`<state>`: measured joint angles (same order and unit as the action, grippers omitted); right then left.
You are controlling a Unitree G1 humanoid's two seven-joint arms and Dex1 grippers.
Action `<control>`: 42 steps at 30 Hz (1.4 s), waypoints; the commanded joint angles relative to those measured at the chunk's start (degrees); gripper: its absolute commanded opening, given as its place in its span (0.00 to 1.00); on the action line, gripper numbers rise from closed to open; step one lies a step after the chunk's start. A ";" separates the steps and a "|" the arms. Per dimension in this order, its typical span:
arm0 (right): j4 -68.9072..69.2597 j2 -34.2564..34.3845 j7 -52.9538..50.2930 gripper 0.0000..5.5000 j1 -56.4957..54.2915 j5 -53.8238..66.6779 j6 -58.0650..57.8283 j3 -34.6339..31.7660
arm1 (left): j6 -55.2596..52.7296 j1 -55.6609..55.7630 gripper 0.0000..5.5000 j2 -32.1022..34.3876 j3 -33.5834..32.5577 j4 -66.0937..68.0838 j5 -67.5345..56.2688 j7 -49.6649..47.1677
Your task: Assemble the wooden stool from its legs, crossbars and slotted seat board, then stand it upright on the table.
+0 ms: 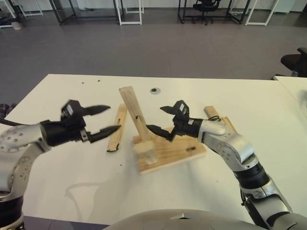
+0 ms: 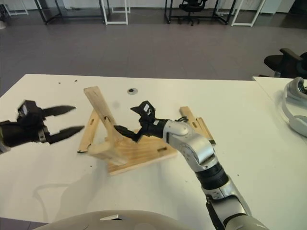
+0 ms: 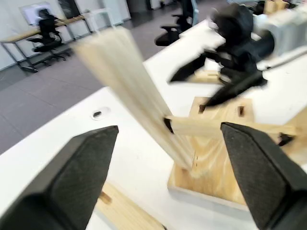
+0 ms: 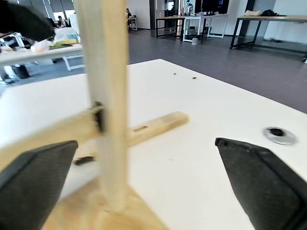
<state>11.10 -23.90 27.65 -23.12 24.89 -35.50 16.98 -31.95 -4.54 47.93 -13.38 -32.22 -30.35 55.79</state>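
left eye view: flat pale wooden seat board with slots point(image 1: 177, 152) lying on the white table point(image 1: 72, 167). standing in the far left corner of that board, one long pale wooden leg point(image 1: 135, 112), leaning toward the far left. poking out of the leg about halfway up, a short wooden crossbar point(image 3: 201, 127). just left of the board, flat on the table, a second loose wooden leg point(image 1: 116, 129). by the board's far right corner, more pale wooden sticks point(image 1: 211, 112). left of the board and past the loose leg, the black left gripper point(image 1: 114, 118), fingers spread wide, holding nothing. just above the board, close beside the standing leg, the black right gripper point(image 1: 153, 118), also wide open and empty.

probably light, hard, stiff wood, not bendy, a bit smooth. best to pinch a leg near its middle, on the flat sides, to stop it swinging. careful with the leaning leg: maybe only loose in its slot, easy to knock over.
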 commanded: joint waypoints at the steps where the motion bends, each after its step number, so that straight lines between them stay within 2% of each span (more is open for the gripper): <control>1: -18.42 -10.85 0.08 0.98 -5.57 -17.19 12.98 0.93 | 5.08 -2.38 0.72 3.32 15.83 0.14 15.58 -2.21; 3: -27.53 -10.34 3.70 0.98 -7.93 -20.69 19.55 2.27 | 6.38 -3.91 0.72 5.61 18.61 0.12 19.53 -1.59; 6: -38.35 -6.05 8.04 0.98 -9.84 -23.24 28.49 3.86 | 8.04 -3.32 0.72 9.30 16.81 1.08 19.91 1.47; 10: -50.76 -1.02 7.90 0.98 -12.91 -28.04 38.37 4.78 | 9.14 -2.57 0.72 12.39 15.82 -1.16 16.90 7.08; 16: -58.17 2.14 9.25 0.98 -14.64 -31.66 46.08 4.21 | 11.13 -5.18 0.72 17.25 17.64 -1.92 22.31 8.85; 21: -59.18 3.60 10.80 0.98 -14.06 -32.01 48.07 2.98 | 10.43 -5.07 0.72 8.49 31.06 -2.60 32.95 0.79; 24: -59.35 3.64 13.44 0.98 -13.09 -32.33 47.80 3.14 | 10.43 -3.66 0.72 4.16 34.18 1.35 38.92 -5.12; 28: -57.16 -0.36 22.38 0.98 -9.06 -31.84 45.72 3.62 | 15.11 5.06 0.72 -5.15 38.46 14.30 45.26 -12.76; 32: -58.40 -1.93 22.86 0.98 -8.24 -32.16 45.40 2.76 | 21.94 20.47 0.72 -21.79 39.08 41.66 44.09 -21.64; 35: -58.54 0.89 17.54 0.98 -8.69 -31.86 43.71 1.33 | 27.26 29.15 0.72 -28.95 37.56 57.33 42.91 -25.46; 39: -53.07 7.82 13.55 0.98 -6.67 -25.90 37.52 -2.46 | 31.91 34.80 0.72 -33.99 34.60 68.30 40.08 -25.50; 42: -53.76 10.27 8.93 0.98 -7.04 -27.34 35.23 -2.73 | 35.29 38.15 0.72 -35.68 32.90 76.28 40.14 -25.43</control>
<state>-42.17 -20.49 37.79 -30.46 -1.35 0.86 11.53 0.75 32.57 17.91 17.63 40.06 10.24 28.19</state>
